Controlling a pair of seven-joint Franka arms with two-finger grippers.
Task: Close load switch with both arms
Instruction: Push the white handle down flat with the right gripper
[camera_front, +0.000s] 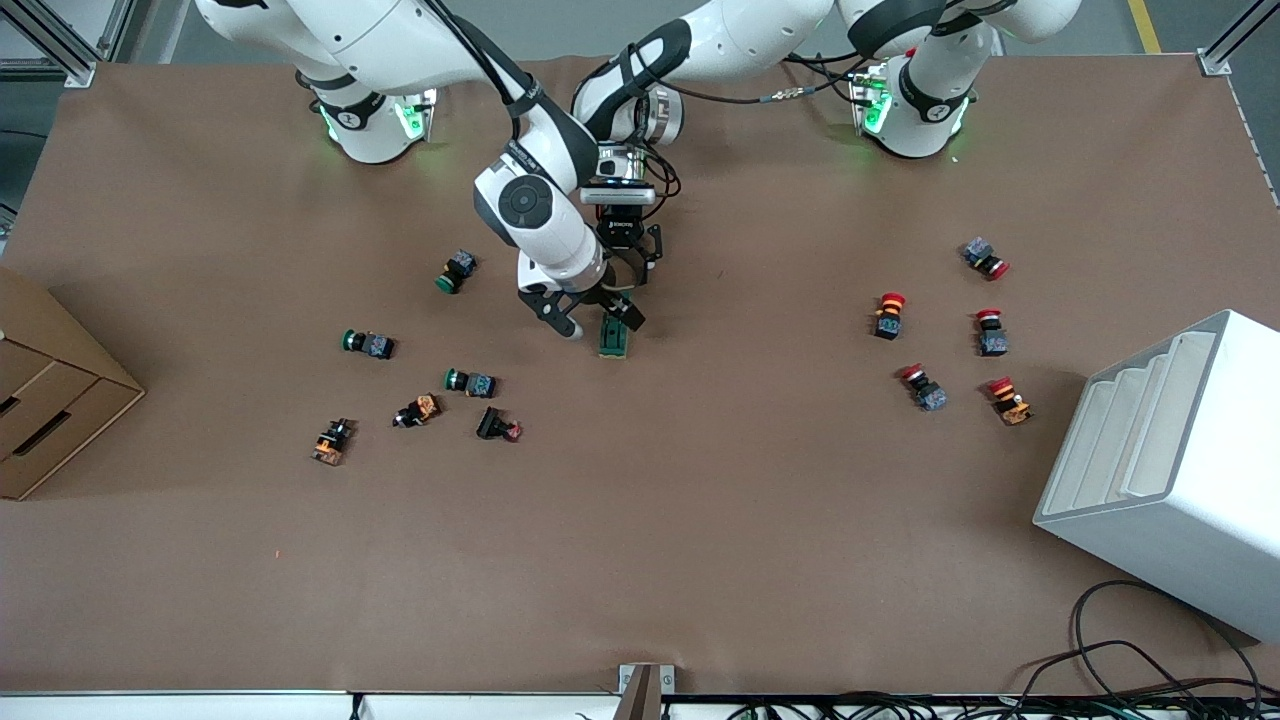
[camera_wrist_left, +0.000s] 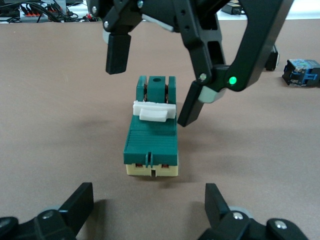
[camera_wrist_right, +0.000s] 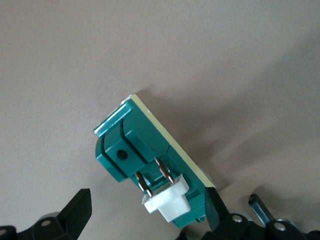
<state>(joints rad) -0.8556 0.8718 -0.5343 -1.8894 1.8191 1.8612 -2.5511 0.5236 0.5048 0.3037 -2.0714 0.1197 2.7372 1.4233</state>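
Switch position: small dark green oblong load switch (camera_front: 614, 338) with white lever piece (camera_wrist_left: 154, 111) lies mid-table, long axis running toward the front camera. Right gripper (camera_front: 598, 322) straddles its lever end, fingers spread, gripping nothing. Left gripper (camera_front: 634, 268) hovers just short of the opposite end, fingers wide apart, empty. Lever looks unclosed; both arms about equally near.

High front camera faces the robots; both close wrist cameras share the load switch (camera_front: 613, 338).
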